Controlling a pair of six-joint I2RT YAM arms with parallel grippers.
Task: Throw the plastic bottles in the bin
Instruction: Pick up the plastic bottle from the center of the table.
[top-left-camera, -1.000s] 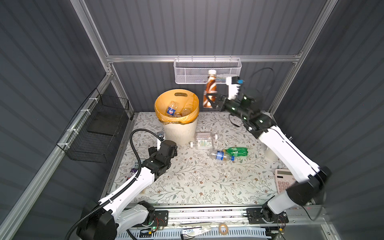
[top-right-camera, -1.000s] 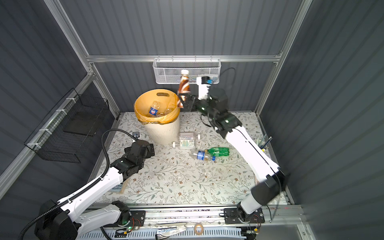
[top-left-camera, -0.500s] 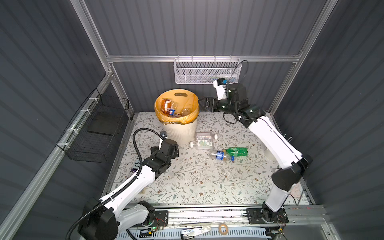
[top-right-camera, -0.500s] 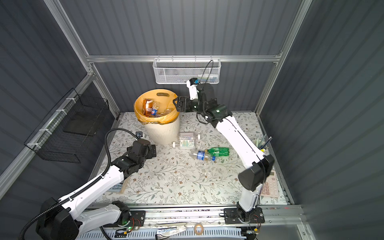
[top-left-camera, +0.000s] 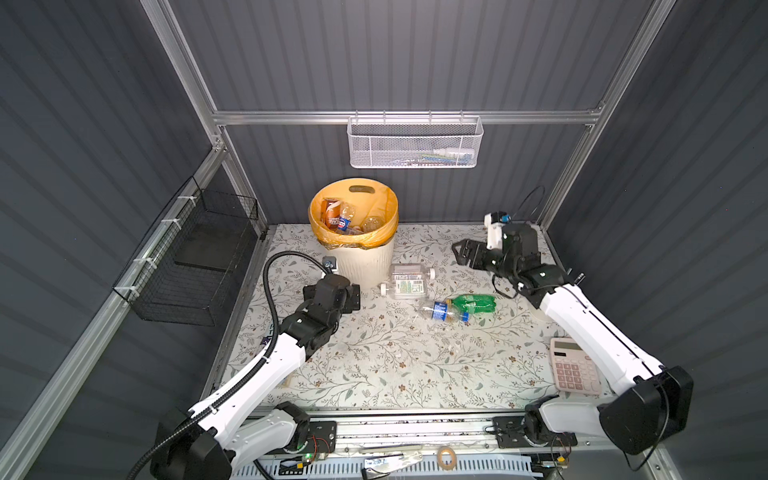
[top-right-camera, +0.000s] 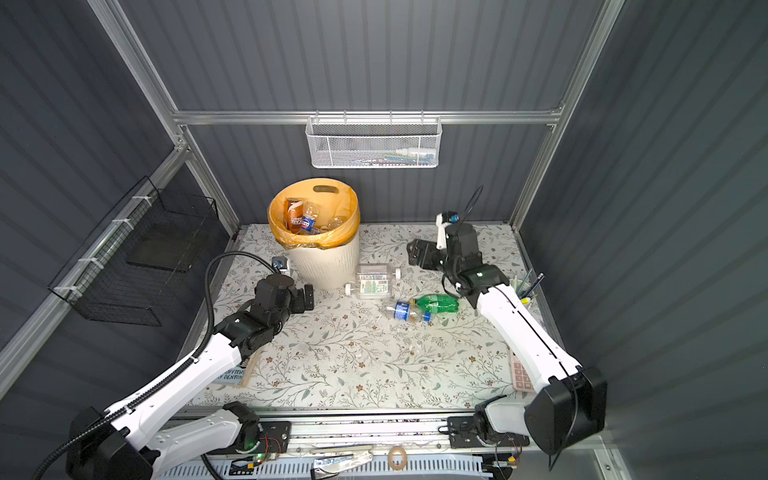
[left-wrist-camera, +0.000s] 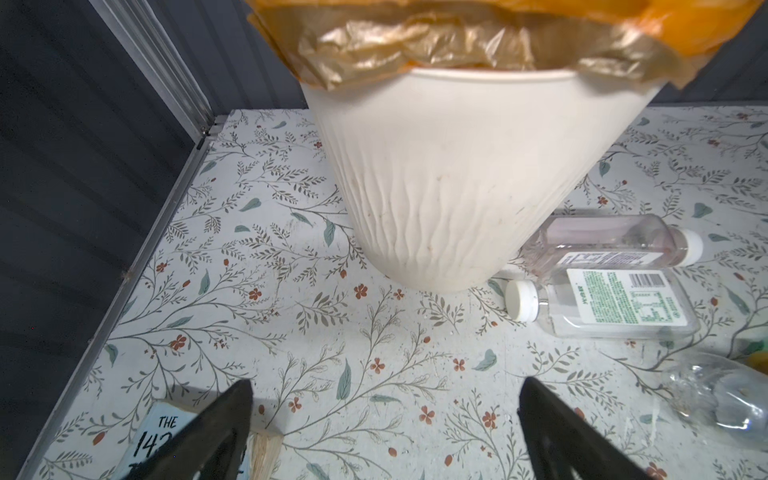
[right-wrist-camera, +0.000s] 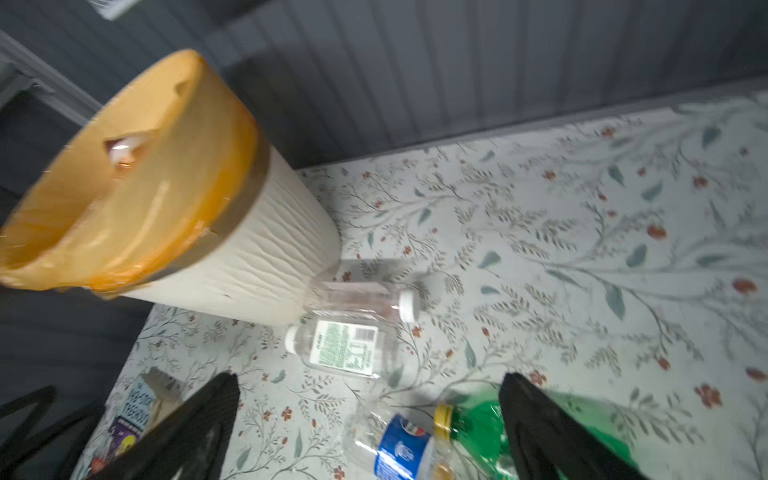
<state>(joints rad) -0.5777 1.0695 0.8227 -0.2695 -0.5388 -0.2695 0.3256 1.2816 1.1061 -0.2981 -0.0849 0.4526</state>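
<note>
"Bottles (top-left-camera: 344, 219) in the bin (top-left-camera: 372, 266) yet?"
"Some. Four wait on the table (top-left-camera: 374, 361) near it: two clear bottles (top-left-camera: 409, 283), a blue-label bottle (top-left-camera: 442, 311), a green bottle (top-left-camera: 476, 302)."
"Pincers?"
"Left pincer (left-wrist-camera: 384, 390), right pincer (right-wrist-camera: 370, 382): both wide apart, empty."

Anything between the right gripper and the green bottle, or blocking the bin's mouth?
Nothing visible. Bare table separates the open right gripper and the green bottle; a blue-labelled bottle lies at its cap end. The bin is uncovered.

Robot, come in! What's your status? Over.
Left hand, right hand both open, empty. Four bottles lying on table; some already inside bin. Nothing in the way.
</note>
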